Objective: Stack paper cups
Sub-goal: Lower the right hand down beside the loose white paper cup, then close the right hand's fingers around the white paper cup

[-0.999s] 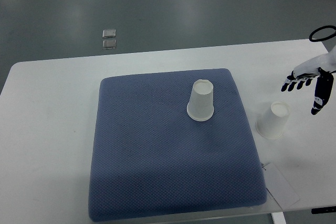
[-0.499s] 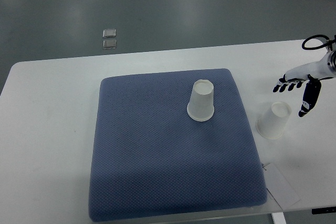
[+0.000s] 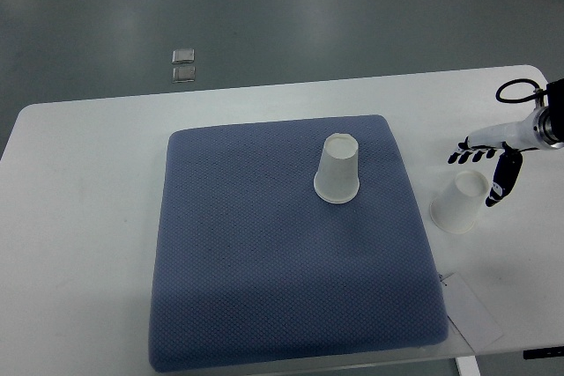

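Two cups stand upside down: one (image 3: 337,169) on the mat (image 3: 264,270), one (image 3: 460,202) on the counter (image 3: 88,217) beside the spread, empty right hand (image 3: 487,165). Light, crushable paper probably wants a gentle grip round the wall.

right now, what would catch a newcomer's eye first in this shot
The big blue mat filling the middle of the white table, with one upside-down paper cup on it. A second paper cup stands off the mat at right, the right hand open just above it.
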Robot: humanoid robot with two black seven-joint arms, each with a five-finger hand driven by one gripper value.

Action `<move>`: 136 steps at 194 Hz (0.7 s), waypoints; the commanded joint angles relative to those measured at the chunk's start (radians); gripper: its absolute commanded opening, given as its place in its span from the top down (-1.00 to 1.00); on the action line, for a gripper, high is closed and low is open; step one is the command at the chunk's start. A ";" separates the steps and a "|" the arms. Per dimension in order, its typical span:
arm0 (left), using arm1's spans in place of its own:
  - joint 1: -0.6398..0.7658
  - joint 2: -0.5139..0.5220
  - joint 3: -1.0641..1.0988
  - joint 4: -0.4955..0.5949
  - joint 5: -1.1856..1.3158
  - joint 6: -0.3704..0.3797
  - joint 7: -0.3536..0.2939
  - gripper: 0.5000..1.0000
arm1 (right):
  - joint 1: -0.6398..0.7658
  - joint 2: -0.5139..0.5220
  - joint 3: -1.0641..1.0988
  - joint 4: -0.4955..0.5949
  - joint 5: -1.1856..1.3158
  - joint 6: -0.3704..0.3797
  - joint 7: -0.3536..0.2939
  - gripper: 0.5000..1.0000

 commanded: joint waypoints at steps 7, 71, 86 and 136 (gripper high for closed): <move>0.000 0.000 0.000 0.001 0.001 0.000 0.000 -1.00 | -0.012 0.003 0.000 -0.001 0.000 -0.023 0.001 -0.64; 0.000 0.000 0.000 0.000 0.001 0.000 0.000 -1.00 | -0.041 0.003 0.000 -0.010 -0.002 -0.046 0.001 -0.62; 0.000 0.000 0.000 0.000 0.001 0.000 0.000 -1.00 | -0.043 0.003 0.000 -0.010 -0.002 -0.055 0.001 -0.61; 0.000 0.000 0.000 0.000 0.001 0.000 0.000 -1.00 | -0.058 0.004 0.000 -0.018 0.000 -0.064 0.002 -0.56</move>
